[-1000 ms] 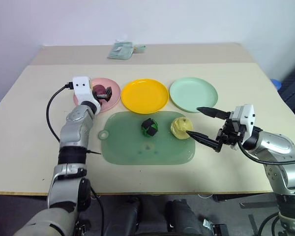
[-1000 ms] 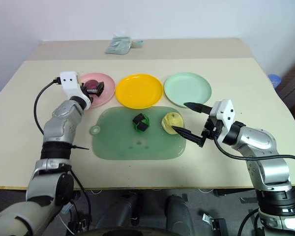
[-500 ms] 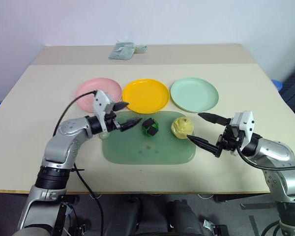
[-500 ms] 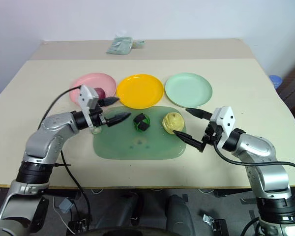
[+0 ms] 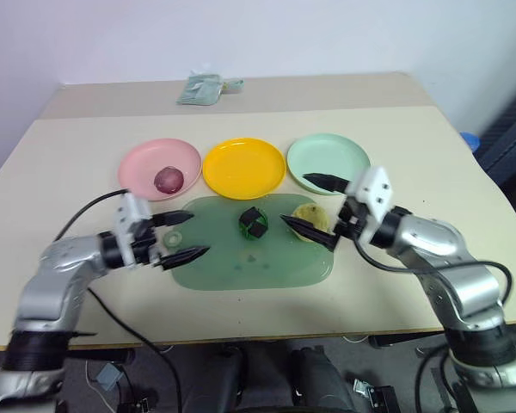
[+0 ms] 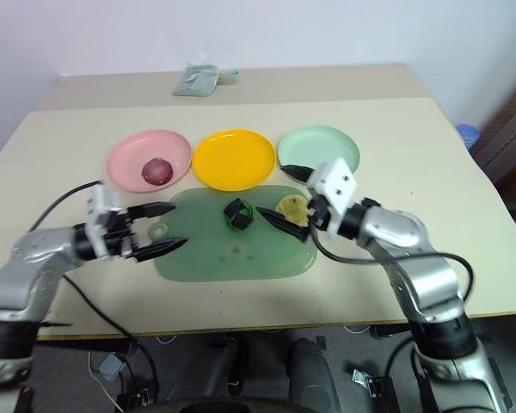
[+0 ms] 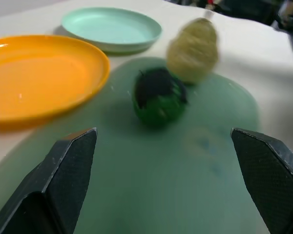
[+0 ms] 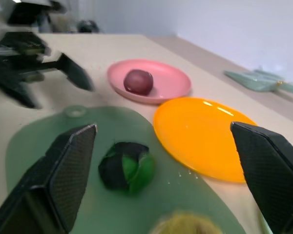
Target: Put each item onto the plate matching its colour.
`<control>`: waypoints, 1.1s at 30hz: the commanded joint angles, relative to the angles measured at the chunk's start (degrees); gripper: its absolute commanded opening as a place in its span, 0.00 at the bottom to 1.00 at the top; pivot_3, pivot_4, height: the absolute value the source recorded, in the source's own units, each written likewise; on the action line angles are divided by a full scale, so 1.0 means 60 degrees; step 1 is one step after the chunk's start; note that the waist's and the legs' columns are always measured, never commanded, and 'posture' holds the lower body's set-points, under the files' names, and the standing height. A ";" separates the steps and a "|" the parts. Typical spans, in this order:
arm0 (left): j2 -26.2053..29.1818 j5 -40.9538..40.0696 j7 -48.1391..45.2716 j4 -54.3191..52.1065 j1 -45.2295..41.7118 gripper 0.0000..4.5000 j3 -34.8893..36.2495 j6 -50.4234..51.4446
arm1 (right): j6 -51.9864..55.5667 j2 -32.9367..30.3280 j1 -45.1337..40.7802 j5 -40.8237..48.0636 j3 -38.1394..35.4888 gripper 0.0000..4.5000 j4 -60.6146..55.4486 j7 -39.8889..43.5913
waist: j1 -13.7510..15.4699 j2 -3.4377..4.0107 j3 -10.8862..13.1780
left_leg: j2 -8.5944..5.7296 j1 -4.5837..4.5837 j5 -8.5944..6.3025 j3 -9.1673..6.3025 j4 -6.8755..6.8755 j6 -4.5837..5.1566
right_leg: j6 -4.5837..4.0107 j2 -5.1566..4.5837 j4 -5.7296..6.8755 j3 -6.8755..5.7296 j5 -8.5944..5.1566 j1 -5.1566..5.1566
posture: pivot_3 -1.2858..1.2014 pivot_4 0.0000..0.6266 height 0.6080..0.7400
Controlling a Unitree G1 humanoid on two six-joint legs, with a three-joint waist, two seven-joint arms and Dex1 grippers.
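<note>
With one item placed, two remain on the mat.
Red ball rests on the pink plate. Green ball and lemon lie on the green mat, at 6 o'clock of the empty yellow plate and mint plate. Right pincer reaches over the lemon, fingers apart, nothing gripped; left pincer hangs spread and empty at the mat's 9 o'clock edge.

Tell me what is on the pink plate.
The dark red-purple ball sits alone on the pink plate. The plate surface directly beneath the ball is hidden.
</note>
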 commanded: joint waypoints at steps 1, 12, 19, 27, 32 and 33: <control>0.0535 -0.0607 -0.0688 -0.0771 0.0668 1.00 0.0875 -0.0152 | 0.0814 0.0355 -0.0710 -0.0168 0.0521 1.00 0.0229 -0.0333 | 0.0104 0.0000 0.0000 | 0.0000 0.0001 -0.0002 -0.0002 0.0000 0.0002 | -0.0001 0.0000 -0.0002 -0.0003 0.0000 -0.0005 | 0.52 0.24 1.00; 0.0670 -0.0523 -0.0477 -0.1907 0.2233 1.00 0.1411 -0.0463 | 0.2627 0.0931 -0.2258 -0.0952 0.1930 1.00 0.1562 -0.0414 | 0.0136 0.0004 0.0002 | 0.0003 0.0001 -0.0004 0.0004 -0.0006 0.0004 | -0.0012 0.0005 -0.0011 -0.0001 0.0008 -0.0032 | 0.52 0.24 1.00; 0.0505 -0.0494 0.0147 -0.2587 0.2691 1.00 0.1376 -0.0433 | 0.3236 0.0837 -0.2893 -0.1550 0.2634 1.00 0.1549 -0.0338 | 0.0147 0.0005 0.0003 | 0.0009 0.0001 -0.0004 0.0010 -0.0010 0.0003 | -0.0013 0.0011 -0.0011 0.0002 0.0009 -0.0040 | 0.52 0.24 1.00; 0.0439 -0.0463 0.0572 -0.2956 0.2961 1.00 0.1339 -0.0537 | 0.3266 0.0713 -0.3039 -0.2177 0.3406 1.00 0.1534 0.0033 | 0.0133 0.0005 0.0003 | 0.0010 0.0001 -0.0004 0.0014 -0.0010 0.0003 | -0.0014 0.0012 -0.0011 0.0002 0.0010 -0.0042 | 0.52 0.24 1.00; 0.0374 -0.0446 0.0805 -0.3171 0.3078 1.00 0.1291 -0.0554 | 0.3157 0.0731 -0.3124 -0.2549 0.3654 1.00 0.1655 0.0200 | 0.0138 0.0005 0.0002 | 0.0011 0.0001 -0.0004 0.0015 -0.0010 0.0003 | -0.0015 0.0014 -0.0011 0.0003 0.0011 -0.0042 | 0.52 0.24 1.00; 0.0365 -0.0442 0.0844 -0.3207 0.3099 1.00 0.1277 -0.0558 | 0.3131 0.0741 -0.3137 -0.2627 0.3686 1.00 0.1688 0.0224 | 0.0134 0.0005 0.0002 | 0.0011 0.0001 -0.0004 0.0016 -0.0010 0.0002 | -0.0015 0.0014 -0.0011 0.0004 0.0011 -0.0042 | 0.52 0.24 1.00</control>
